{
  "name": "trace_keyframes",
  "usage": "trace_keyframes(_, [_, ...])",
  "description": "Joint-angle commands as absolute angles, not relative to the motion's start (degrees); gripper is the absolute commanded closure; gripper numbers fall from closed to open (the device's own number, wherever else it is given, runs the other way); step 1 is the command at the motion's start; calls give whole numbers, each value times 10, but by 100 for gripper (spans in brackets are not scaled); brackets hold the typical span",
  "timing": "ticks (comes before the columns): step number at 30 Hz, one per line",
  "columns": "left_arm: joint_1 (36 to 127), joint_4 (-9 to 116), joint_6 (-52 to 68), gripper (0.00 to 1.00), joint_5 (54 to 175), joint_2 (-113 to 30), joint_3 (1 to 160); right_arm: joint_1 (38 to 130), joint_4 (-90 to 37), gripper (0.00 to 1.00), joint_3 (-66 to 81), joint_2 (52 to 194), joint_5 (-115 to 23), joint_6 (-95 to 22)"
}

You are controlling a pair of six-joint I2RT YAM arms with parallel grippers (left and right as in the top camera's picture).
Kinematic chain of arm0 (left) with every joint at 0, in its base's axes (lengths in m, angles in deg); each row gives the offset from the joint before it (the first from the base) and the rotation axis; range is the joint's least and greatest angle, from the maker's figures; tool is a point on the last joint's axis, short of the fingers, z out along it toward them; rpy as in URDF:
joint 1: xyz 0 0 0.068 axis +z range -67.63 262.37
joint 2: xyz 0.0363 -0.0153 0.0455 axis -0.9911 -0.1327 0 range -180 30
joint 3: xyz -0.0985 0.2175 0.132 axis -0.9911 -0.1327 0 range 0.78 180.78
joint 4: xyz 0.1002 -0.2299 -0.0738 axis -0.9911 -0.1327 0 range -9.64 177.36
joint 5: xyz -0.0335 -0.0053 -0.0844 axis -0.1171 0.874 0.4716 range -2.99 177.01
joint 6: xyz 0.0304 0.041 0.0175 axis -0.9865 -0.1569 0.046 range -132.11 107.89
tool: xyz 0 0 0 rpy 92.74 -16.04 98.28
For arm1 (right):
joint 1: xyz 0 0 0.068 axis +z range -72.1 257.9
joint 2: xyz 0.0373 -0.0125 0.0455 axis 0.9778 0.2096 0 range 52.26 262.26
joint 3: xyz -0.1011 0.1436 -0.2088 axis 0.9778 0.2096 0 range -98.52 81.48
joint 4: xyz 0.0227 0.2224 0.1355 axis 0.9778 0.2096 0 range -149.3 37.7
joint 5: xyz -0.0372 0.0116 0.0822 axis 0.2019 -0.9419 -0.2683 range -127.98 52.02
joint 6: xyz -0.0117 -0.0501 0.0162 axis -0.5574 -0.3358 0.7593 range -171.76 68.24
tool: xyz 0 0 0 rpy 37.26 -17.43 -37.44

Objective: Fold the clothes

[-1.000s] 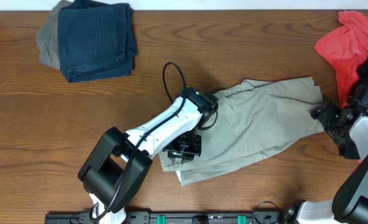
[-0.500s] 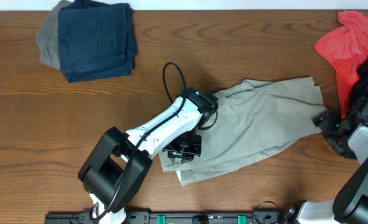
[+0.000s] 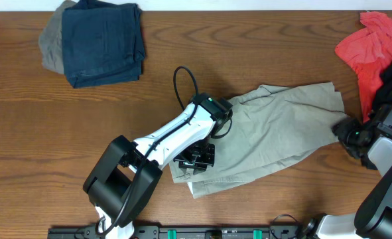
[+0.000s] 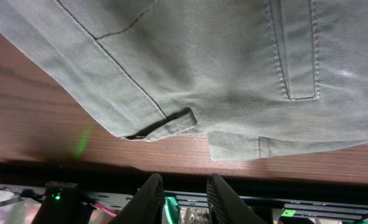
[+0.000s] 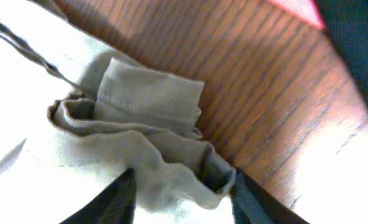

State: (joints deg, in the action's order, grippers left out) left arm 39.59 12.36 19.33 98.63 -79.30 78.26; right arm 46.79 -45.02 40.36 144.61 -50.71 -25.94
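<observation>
**A:** What are the two end effectors doing?

**B:** The left end effector [image 3: 197, 158] hangs over the near left end of the pale khaki-grey cotton shorts [image 3: 275, 136]. In its wrist view its fingers [image 4: 149, 198] stand a narrow gap apart with no cloth between them. They are released, just off the hem, by a turned-up bit of it. The right end effector [image 3: 345, 127] is at the far right corner of the shorts. In its wrist view a bunched fold of the fabric [image 5: 165, 168] fills the space between both fingers [image 5: 115, 202], so it is grasping the cloth.

**A:** And how many things are there?

**B:** There is one pair of shorts and there are two arms. One dark navy folded garment [image 3: 103, 43] lies on one grey cloth [image 3: 50, 43] at the far left. One crumpled red shirt [image 3: 365, 50] lies at the far right. One black cable loop [image 3: 186, 83] stands up behind the left wrist.

**A:** Where do the shorts lie?

**B:** They are spread flat on the brown wooden tabletop [image 3: 63, 119], slanting from near the front edge at centre up toward the right. The left end is folded over into layers, and a stitched pocket slit [image 4: 299, 56] faces up.

**A:** Edges and room?

**B:** The near hem lies close to the tabletop's front edge and the black rail. The right corner is near the red shirt but apart from it. Bare wood runs between the shorts and the navy pile, and across the left front.
</observation>
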Motion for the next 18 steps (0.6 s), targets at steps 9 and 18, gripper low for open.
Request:
trace_keyframes(9, [397,127,186,75,979,-789,778,452,-452,87,397,1445,-537,-256])
trace_keyframes(18, [397,140,186,75,979,-789,778,419,-347,99,300,1390,-575,-254])
